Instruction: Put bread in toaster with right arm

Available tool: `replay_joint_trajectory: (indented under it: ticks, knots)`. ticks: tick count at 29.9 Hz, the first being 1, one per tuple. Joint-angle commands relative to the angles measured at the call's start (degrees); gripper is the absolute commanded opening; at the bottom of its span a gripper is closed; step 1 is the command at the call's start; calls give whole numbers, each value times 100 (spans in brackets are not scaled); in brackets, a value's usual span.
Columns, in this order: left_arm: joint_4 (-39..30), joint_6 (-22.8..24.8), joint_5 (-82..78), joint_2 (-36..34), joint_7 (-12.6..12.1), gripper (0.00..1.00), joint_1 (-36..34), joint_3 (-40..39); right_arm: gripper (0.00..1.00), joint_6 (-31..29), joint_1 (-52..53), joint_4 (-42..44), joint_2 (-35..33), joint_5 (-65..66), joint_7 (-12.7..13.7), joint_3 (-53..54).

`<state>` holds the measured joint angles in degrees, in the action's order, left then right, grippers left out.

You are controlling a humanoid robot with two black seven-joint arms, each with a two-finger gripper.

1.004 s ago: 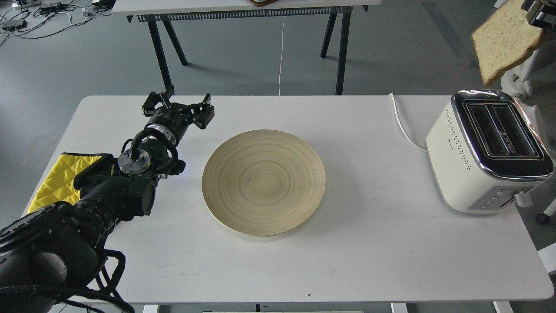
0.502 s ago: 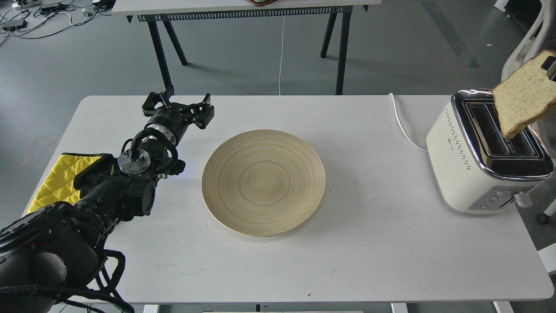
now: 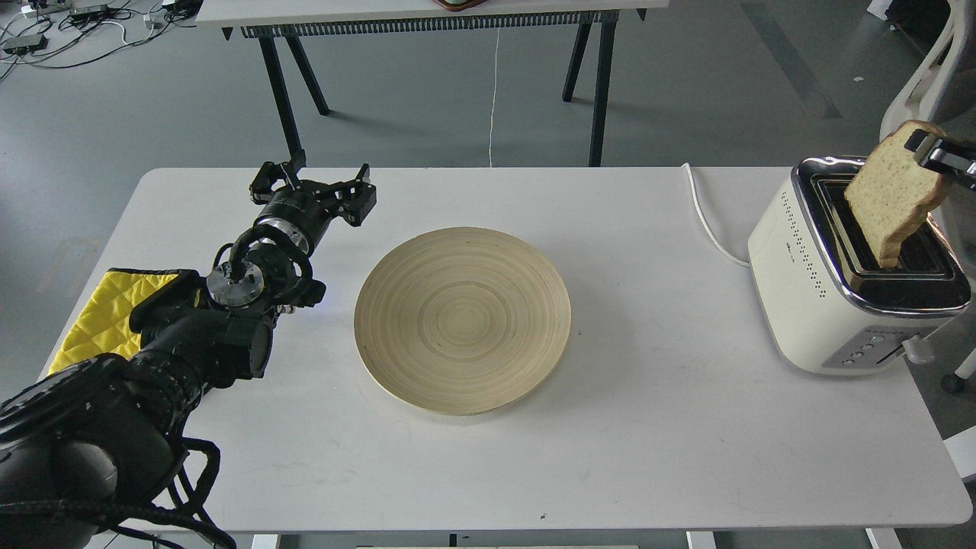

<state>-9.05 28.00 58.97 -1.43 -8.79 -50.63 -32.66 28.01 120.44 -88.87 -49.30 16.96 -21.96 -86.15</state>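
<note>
The bread (image 3: 892, 194) is a pale tan slice with a brown crust, held tilted over the toaster (image 3: 846, 267). Its lower corner hangs just above the slots. My right gripper (image 3: 932, 151) comes in from the right edge and is shut on the slice's top corner; only its tip shows. The toaster is cream-white with a chrome top rim and stands at the table's right end. My left gripper (image 3: 313, 181) is open and empty, above the table's left part, far from the toaster.
A round wooden plate (image 3: 463, 319) lies bare at the middle of the white table (image 3: 610, 457). A yellow cloth (image 3: 107, 309) lies at the left edge under my left arm. The toaster's white cord (image 3: 705, 217) runs off the back edge. A second table stands behind.
The bread came down from high at the upper right toward the toaster, and its lower corner now hangs just above the slots. My left arm has not moved.
</note>
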Motion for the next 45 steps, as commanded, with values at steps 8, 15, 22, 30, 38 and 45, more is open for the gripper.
replay_joint_trajectory:
  ticks: [8,15,22,30,38,45]
  knots:
    - [0,0,0,2,0,100,0,5,10,-1,-152,89,-1,-26,17,160]
    - [0,0,0,2,0,100,0,5,10,-15,-205,54,-62,26,17,37]
    - [0,0,0,2,0,100,0,-3,12,-68,-214,54,-115,26,8,-113]
    - [0,0,0,2,0,100,0,5,60,-50,-241,45,-124,-193,17,-25]
    - [0,0,0,2,0,100,0,-3,100,-68,-241,45,-124,-237,8,63]
    - [0,0,0,2,0,100,0,-3,100,-68,-266,-43,-492,-324,-1,1852]
